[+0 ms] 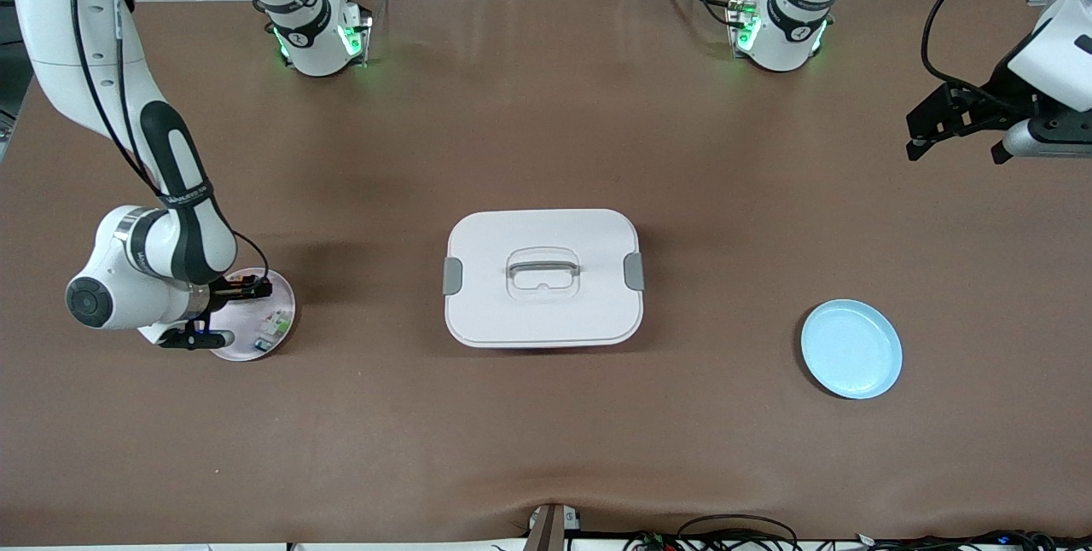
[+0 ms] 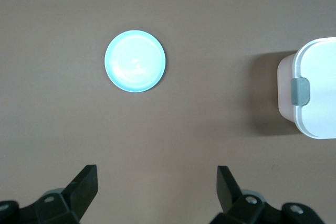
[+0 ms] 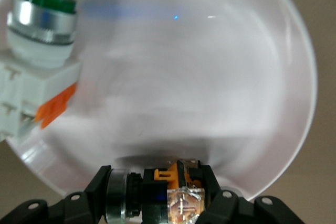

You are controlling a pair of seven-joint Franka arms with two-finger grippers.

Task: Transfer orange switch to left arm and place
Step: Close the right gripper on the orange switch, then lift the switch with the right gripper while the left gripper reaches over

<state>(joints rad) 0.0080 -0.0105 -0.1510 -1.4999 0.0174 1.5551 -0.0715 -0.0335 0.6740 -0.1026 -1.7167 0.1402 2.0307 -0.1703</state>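
Note:
The orange switch (image 3: 157, 191), black with a silver ring and orange parts, lies crosswise between my right gripper's fingers. My right gripper (image 3: 157, 195) is shut on it, low over the small white plate (image 3: 294, 77) at the right arm's end of the table. I cannot tell whether the switch still touches the plate. In the front view the right gripper (image 1: 223, 312) covers the switch. My left gripper (image 1: 955, 150) is open and empty, up in the air over the left arm's end of the table; it also shows in the left wrist view (image 2: 157, 187). The white box (image 1: 543, 278) stands mid-table.
A green-and-white component (image 3: 39, 56) lies on the same white plate (image 1: 286, 295). A light blue plate (image 1: 851, 349) sits nearer the front camera toward the left arm's end; it also shows in the left wrist view (image 2: 135, 61), with the box's latched end (image 2: 317, 93) beside it.

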